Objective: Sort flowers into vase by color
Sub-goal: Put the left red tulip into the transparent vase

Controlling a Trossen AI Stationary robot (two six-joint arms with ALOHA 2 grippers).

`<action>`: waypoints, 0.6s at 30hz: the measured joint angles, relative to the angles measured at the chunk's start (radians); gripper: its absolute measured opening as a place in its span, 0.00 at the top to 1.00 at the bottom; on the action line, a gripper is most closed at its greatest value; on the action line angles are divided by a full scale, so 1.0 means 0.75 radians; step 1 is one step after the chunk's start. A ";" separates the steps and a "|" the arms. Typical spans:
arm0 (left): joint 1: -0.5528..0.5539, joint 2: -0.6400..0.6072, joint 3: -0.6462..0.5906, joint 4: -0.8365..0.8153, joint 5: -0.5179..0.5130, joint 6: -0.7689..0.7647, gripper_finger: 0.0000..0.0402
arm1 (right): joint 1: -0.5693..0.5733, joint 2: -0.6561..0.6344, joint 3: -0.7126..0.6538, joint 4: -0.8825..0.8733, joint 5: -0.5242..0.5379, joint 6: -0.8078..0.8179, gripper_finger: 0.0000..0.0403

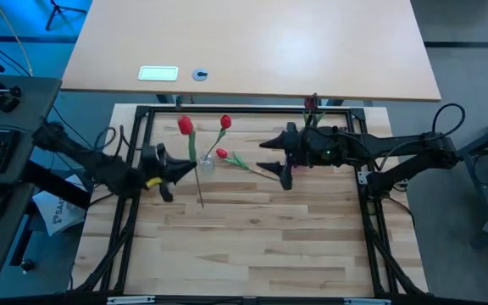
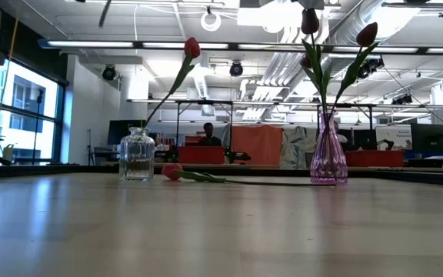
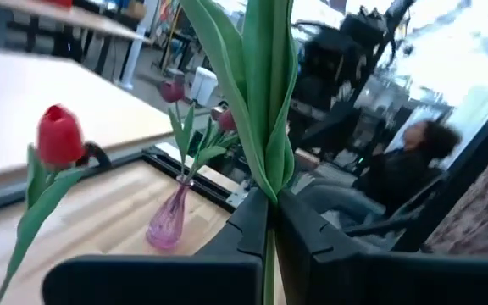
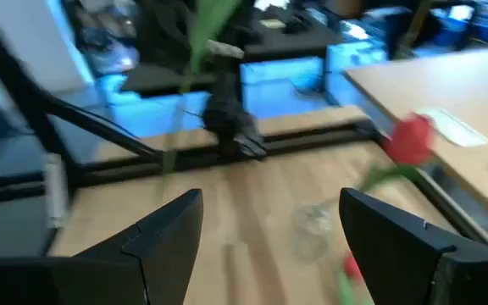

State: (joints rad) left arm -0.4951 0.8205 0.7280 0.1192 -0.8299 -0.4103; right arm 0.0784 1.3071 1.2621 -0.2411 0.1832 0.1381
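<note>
Right now the left gripper (image 1: 169, 174) hangs over the left side of the wooden table (image 1: 252, 246), just beside the clear glass jar (image 1: 206, 166). Its fingers (image 3: 252, 222) are pinched tight on the thin green stem of a red tulip (image 1: 185, 126). In the high view this flower's head points toward the back of the table and its stem runs down past the jar. In the left wrist view its long leaves (image 3: 261, 93) rise between the dark fingers.

The clear jar (image 2: 137, 155) already has one red tulip (image 2: 192, 48) standing in it, leaning to one side. Another red tulip (image 2: 172, 171) lies flat on the table between the jar and the pink vase (image 2: 328, 158).

The pink vase stands near the back right corner. Two dark maroon tulips (image 2: 366, 34) stand in it.

The right gripper (image 1: 283, 160) is in the air near the middle of the table, close to the lying tulip. Its fingers (image 4: 163, 233) are spread wide apart and hold nothing.

A person (image 3: 396, 165) sits in the room beyond the table.
</note>
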 joint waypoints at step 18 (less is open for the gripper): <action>0.109 0.316 -0.002 0.558 0.222 0.343 1.00 | 0.000 0.217 0.000 0.519 -0.406 0.060 0.44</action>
State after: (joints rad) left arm -0.4131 1.0572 0.7269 0.5374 -0.6634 -0.1534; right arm 0.0784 1.4698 1.2621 0.1479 -0.1211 0.1833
